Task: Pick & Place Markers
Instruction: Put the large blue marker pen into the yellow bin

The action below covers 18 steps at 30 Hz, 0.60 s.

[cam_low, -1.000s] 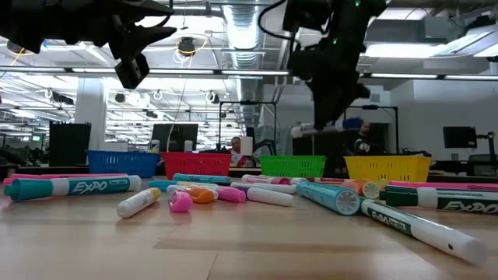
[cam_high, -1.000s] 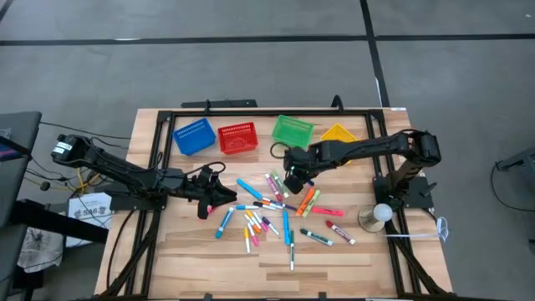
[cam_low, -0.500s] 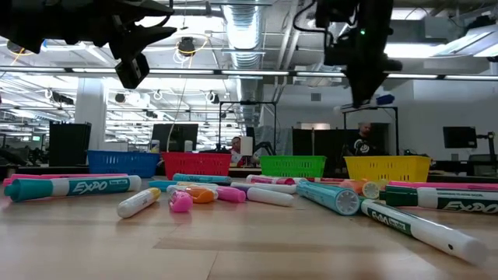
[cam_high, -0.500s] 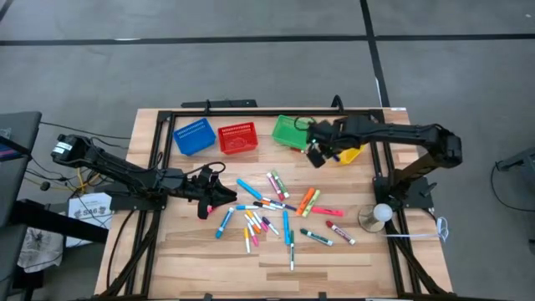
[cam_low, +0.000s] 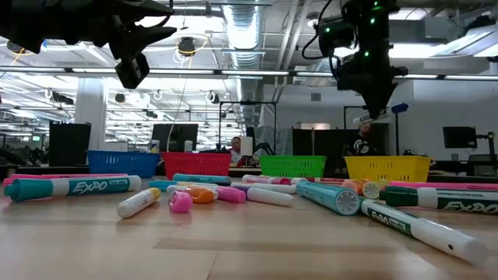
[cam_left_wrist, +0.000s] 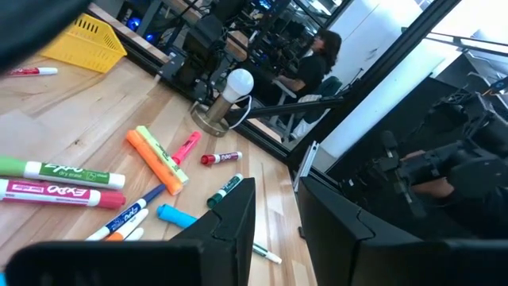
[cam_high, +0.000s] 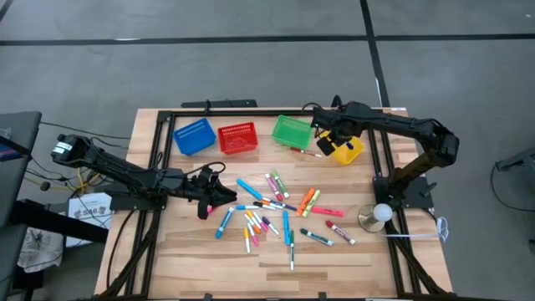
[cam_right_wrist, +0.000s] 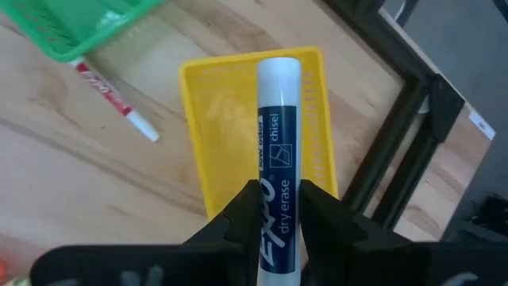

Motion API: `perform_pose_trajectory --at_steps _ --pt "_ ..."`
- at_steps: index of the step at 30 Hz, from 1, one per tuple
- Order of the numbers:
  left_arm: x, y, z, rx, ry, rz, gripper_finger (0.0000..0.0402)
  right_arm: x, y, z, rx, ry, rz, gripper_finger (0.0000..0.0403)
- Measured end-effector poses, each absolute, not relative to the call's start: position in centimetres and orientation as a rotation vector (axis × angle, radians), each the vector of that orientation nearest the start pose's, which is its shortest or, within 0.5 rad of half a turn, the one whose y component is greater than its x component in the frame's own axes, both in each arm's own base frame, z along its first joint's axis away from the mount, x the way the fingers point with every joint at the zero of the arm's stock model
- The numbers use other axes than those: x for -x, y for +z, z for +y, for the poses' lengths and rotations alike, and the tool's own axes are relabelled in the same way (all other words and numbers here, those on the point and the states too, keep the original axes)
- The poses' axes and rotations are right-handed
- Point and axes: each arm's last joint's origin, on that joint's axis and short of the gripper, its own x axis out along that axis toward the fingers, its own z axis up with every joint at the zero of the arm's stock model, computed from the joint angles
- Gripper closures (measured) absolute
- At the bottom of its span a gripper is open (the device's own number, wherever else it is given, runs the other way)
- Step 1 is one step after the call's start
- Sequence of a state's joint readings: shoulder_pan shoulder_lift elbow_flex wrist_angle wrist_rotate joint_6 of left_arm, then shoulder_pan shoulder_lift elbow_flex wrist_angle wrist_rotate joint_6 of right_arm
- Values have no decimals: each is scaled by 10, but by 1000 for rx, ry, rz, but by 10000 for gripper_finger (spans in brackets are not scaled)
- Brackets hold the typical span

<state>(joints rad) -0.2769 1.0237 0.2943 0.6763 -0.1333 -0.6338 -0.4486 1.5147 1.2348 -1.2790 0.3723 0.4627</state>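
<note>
Many markers (cam_high: pixel 276 213) lie scattered on the wooden table's middle. My right gripper (cam_high: pixel 326 144) hangs over the yellow basket (cam_high: pixel 343 149) at the far right, shut on a marker with a white body and dark blue label (cam_right_wrist: pixel 278 135). Its white end sticks out past the fingers over the basket. A red-capped marker (cam_high: pixel 309 153) lies on the table beside the green basket (cam_high: pixel 291 131). My left gripper (cam_high: pixel 222 194) hovers level at the left edge of the pile, open, with nothing between its fingers (cam_left_wrist: pixel 238 210). My right gripper pinches the marker's labelled body (cam_right_wrist: pixel 278 187) between its two fingers (cam_right_wrist: pixel 248 210). The marker lies nearly level across the fingers and juts out on both sides of them. The fingers slant steeply down from above. The marker is lifted clear, over the yellow basket's open top.
A blue basket (cam_high: pixel 194 136) and a red basket (cam_high: pixel 237 138) stand in the far row left of the green one. A white ball on a round base (cam_high: pixel 378 216) stands at the right edge. A black frame (cam_high: pixel 251 113) borders the table.
My right gripper has carried the blue-labelled marker from above the pile toward the table's far right, rising a little and tipping more steeply downward. It now hangs over the yellow basket.
</note>
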Motion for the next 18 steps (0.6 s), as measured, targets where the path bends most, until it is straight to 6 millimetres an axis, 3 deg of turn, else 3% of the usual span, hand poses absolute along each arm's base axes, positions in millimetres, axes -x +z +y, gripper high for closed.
perform_pose_trajectory --at_steps 9,18 --pt "-195 205 -51 621 -121 98 305 -221 229 -121 -406 -1013 1501 336" --pt "-195 205 -51 621 -121 98 305 -223 207 -123 -400 -1019 1453 336"
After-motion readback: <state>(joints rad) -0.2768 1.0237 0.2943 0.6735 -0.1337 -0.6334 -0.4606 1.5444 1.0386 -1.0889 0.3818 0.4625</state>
